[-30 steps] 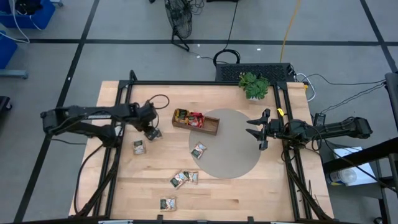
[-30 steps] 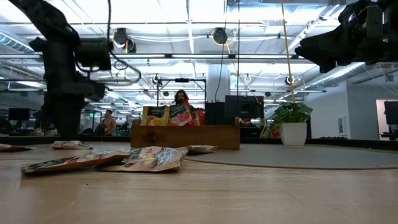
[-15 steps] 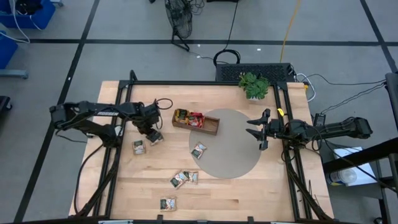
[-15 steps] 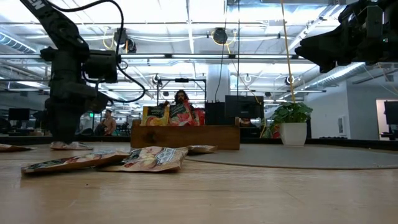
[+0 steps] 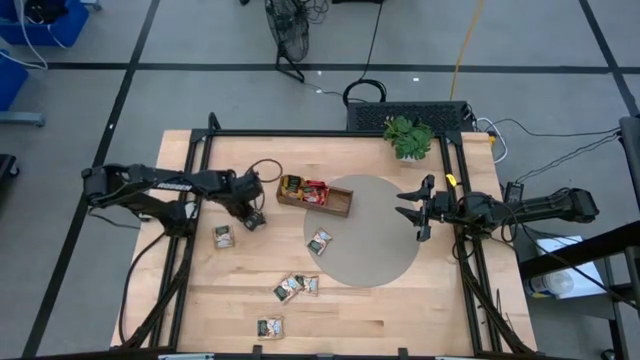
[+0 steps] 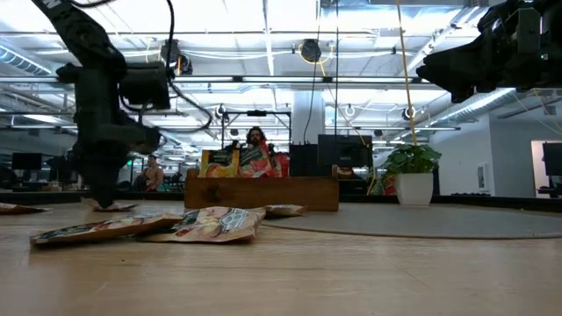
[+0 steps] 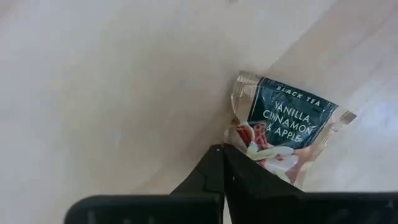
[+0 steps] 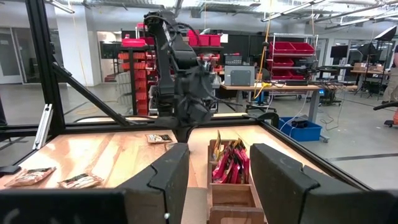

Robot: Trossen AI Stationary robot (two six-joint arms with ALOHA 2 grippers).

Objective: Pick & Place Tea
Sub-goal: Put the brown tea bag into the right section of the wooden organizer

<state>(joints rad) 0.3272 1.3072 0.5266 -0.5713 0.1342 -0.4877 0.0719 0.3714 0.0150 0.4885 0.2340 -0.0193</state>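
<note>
Left gripper (image 5: 254, 218) down at table (image 5: 400, 310), left of tray (image 5: 338, 206) — fingers (image 7: 205, 177) pressed together, tips at edge of dark tea sachet (image 7: 283, 134); whether sachet is pinched, cannot tell. Right gripper (image 5: 408, 209) hovers at right edge of round mat (image 5: 375, 255), fingers spread, empty. More sachets stand in tray (image 8: 227, 163); others lie loose on near table (image 5: 296, 287).

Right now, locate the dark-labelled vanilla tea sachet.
High view: the dark-labelled vanilla tea sachet lies on the table's left half, under the left tool, left of the brown wooden tray.
</note>
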